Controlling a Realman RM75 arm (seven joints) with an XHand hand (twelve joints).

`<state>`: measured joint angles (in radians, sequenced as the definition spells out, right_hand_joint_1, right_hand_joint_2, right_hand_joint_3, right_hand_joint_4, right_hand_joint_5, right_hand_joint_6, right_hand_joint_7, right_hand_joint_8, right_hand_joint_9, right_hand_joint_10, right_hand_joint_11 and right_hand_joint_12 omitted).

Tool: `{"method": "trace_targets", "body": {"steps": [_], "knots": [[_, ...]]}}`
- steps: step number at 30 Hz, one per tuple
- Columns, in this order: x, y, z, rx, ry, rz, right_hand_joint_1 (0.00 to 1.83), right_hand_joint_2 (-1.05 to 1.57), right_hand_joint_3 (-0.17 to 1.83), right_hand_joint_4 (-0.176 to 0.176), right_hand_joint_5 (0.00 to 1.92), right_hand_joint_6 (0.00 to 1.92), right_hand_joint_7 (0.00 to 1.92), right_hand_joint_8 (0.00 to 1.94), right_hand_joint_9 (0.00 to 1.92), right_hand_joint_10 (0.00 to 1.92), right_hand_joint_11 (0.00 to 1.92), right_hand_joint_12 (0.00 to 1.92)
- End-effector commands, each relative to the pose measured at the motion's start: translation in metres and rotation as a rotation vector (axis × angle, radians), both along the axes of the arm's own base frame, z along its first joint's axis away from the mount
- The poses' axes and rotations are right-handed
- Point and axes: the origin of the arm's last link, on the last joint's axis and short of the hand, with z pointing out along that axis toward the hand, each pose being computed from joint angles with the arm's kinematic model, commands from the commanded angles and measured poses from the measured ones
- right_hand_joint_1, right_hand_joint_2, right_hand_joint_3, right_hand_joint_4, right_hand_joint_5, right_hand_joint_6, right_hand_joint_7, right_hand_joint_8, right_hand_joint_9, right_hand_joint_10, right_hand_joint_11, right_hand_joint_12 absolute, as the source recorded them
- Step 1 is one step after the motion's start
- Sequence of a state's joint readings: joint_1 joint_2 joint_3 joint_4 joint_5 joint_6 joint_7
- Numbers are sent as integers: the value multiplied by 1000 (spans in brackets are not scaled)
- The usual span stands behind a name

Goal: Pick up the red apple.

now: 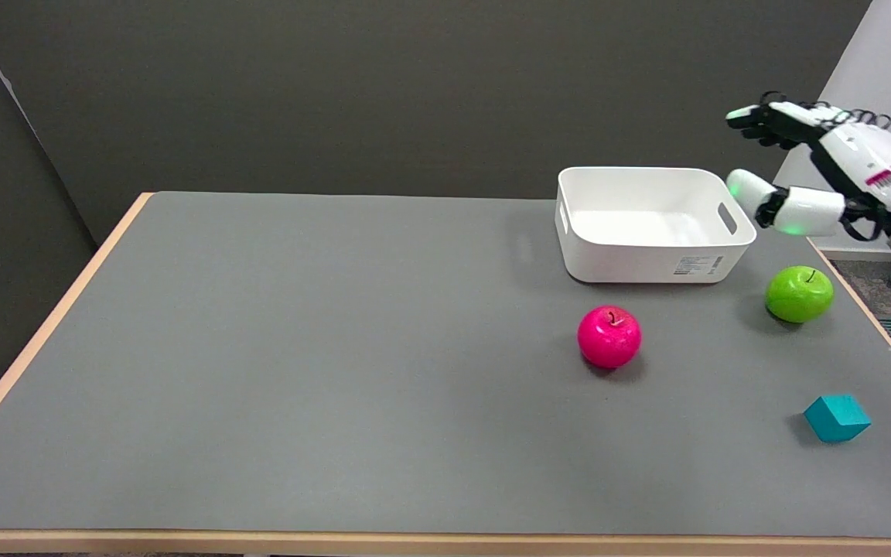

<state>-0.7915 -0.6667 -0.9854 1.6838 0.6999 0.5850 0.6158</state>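
**Green apple sits nearer than the target**

The right hand [817, 170] hovers with fingers [755, 117] spread, holding nothing. The red apple [609, 336] rests on the surface [298, 348], well below-left of them. The green apple [799, 293] and white bin [650, 224] lie closer; a reach could knock either.

You face a lab-style test bench: a grey table [298, 371] against bare dark walls [337, 85].

You can see a big grey table [298, 371] with a light wooden edge. A white plastic bin [650, 224] with handle holes sits near the back. A shiny green apple [799, 294] sits just beside the bin. A small teal block [837, 418] rests nearer you.
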Motion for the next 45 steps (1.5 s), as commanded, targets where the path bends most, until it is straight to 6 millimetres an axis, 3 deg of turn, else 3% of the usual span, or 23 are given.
{"method": "trace_targets", "body": {"steps": [1,3,5,9,12,16,18,34,40,45], "knots": [[14,-50,-35,99,28,-223,248,723,843,93,310,582,449,452,350,900,221,1354],[5,-54,-40,113,16,-257,251,717,841,93,306,573,440,441,335,885,212,1346],[-4,-57,-43,115,26,-290,215,654,967,93,292,586,412,476,337,831,207,1310],[-16,-60,-52,128,68,-316,231,643,967,89,278,563,374,445,300,794,172,1260],[-22,-58,-56,140,66,-336,303,678,856,95,273,514,345,362,251,752,117,1227],[-37,-48,-59,155,55,-368,325,666,885,110,262,508,316,351,249,706,97,1175],[-44,-43,-63,172,66,-371,301,621,994,118,248,536,299,386,248,693,118,1111],[-89,24,-92,364,241,-286,398,658,906,113,289,560,359,378,297,731,139,1190],[-105,37,-94,412,221,-286,372,649,899,117,296,574,386,393,312,758,166,1224],[-109,31,-99,443,245,-265,354,645,893,117,298,579,393,397,317,771,172,1236]]}}
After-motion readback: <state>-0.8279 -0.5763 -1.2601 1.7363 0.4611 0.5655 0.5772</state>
